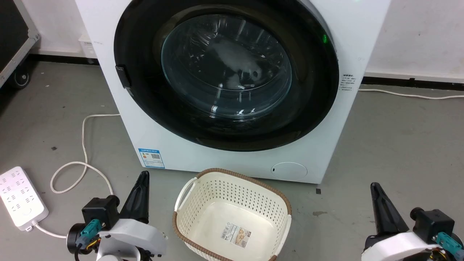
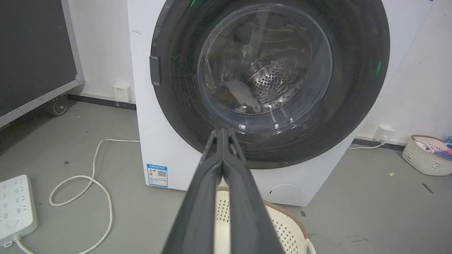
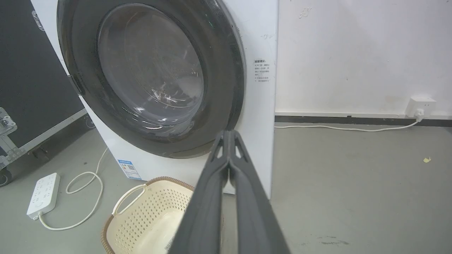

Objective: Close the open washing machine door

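Door [image 1: 224, 76] well ahead of both grippers, flush with machine front: looks closed. Left gripper [image 1: 144, 175] and right gripper [image 1: 375, 186] pressed together, empty, low either side of basket [image 1: 180, 203], probably idle.

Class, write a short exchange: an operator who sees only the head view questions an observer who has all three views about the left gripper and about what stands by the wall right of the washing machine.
Operator: Is my left gripper open?
Observer: No. The left wrist view shows the left gripper with its two fingers pressed together, holding nothing.
Operator: What stands by the wall, right of the washing machine?
Observer: A small white basket with coloured items in it, on the floor against the wall.
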Robot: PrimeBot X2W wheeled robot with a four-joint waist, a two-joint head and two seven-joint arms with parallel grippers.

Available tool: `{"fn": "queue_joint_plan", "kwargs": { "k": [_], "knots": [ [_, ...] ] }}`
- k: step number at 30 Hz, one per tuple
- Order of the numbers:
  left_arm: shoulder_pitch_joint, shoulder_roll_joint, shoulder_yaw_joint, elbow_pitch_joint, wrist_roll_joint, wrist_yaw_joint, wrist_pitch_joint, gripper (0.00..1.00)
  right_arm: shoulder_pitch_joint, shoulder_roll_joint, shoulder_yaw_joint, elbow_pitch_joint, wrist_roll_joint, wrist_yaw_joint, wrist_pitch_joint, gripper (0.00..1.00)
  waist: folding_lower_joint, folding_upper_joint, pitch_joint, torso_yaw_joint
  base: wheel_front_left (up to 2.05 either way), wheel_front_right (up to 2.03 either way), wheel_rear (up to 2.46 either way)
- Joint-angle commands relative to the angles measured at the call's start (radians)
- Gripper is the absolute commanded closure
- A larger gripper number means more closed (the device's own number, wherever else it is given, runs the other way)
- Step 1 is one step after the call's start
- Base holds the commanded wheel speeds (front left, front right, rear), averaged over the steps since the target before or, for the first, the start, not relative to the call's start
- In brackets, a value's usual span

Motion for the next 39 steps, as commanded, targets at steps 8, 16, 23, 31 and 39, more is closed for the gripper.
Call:
{"fn": "queue_joint_plan", "kwargs": {
  "k": [8,16,23,31,39],
  "knots": [
    [0.018,-0.016,0.018,-0.018,0.036,-0.004,0.017,1.0,0.001,0.0,0.005,-0.017,-0.018,0.0,0.017,1.0,0.0,-0.0001,0.001,0.006,0.0,0.0,0.0],
    [0.026,-0.028,0.033,-0.034,0.07,-0.006,0.033,1.0,0.002,0.0,0.009,-0.03,-0.032,0.0,0.033,1.0,0.0,-0.0001,0.003,0.012,0.0,0.0,0.0],
    [0.032,-0.036,0.043,-0.045,0.093,-0.008,0.045,1.0,0.002,0.0,0.011,-0.039,-0.041,0.0,0.045,1.0,0.0,-0.0001,0.005,0.017,0.0,0.0,0.0],
    [0.041,-0.048,0.058,-0.061,0.126,-0.01,0.061,1.0,0.003,0.001,0.015,-0.052,-0.055,0.0,0.061,1.0,0.0,-0.0001,0.006,0.024,0.0,0.0,0.0],
    [0.048,-0.058,0.07,-0.074,0.153,-0.011,0.074,1.0,0.004,0.001,0.018,-0.062,-0.065,0.0,0.074,1.0,0.0,-0.0001,0.008,0.029,0.0,0.0,0.0]
  ]
}}
